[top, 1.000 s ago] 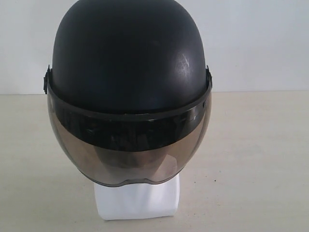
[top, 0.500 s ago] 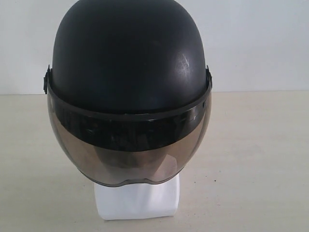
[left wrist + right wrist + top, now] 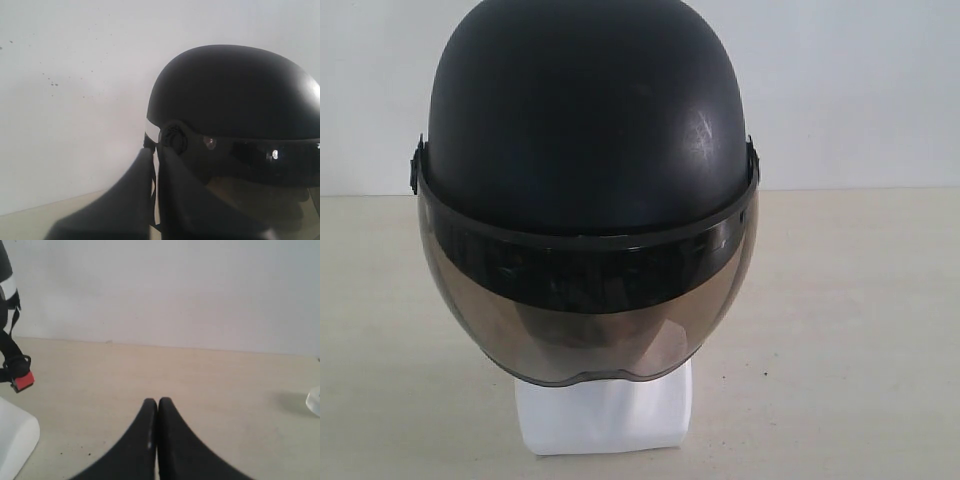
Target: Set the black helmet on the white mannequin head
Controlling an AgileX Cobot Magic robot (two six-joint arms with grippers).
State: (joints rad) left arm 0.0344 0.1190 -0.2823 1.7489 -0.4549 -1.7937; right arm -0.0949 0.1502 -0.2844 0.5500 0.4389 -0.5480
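Looking at the exterior view, I see the black helmet (image 3: pixel 585 130) filling the upper centre of the frame, seated on the white mannequin head (image 3: pixel 602 415). Only the head's squarish base shows, at the bottom centre below the helmet. The smoky visor (image 3: pixel 585 305) curves down across the middle of the frame, and through it I can make out only dim shapes. The helmet sits level, its visor facing the camera. The base stands on a pale table (image 3: pixel 860 330), with a white wall (image 3: pixel 860 90) behind. Neither arm appears in this view.

From the left wrist camera, the left gripper (image 3: pixel 154 154) is clenched, its two dark fingers (image 3: pixel 125 205) pressed nearly together, and I see nothing gripped between them. Its tips sit just beside the helmet's side pivot (image 3: pixel 175 140), close to the shell's lower edge; I cannot tell whether they touch it.

From the right wrist camera, the right gripper (image 3: pixel 158 401) is also clenched and holds nothing, with its tips over bare tabletop. A black chin strap (image 3: pixel 7 347) with a red buckle (image 3: pixel 23 381) hangs near a corner of the white base, well apart from those fingers. A small pale object (image 3: pixel 314 402) sits at the frame's edge, too cut off to identify.
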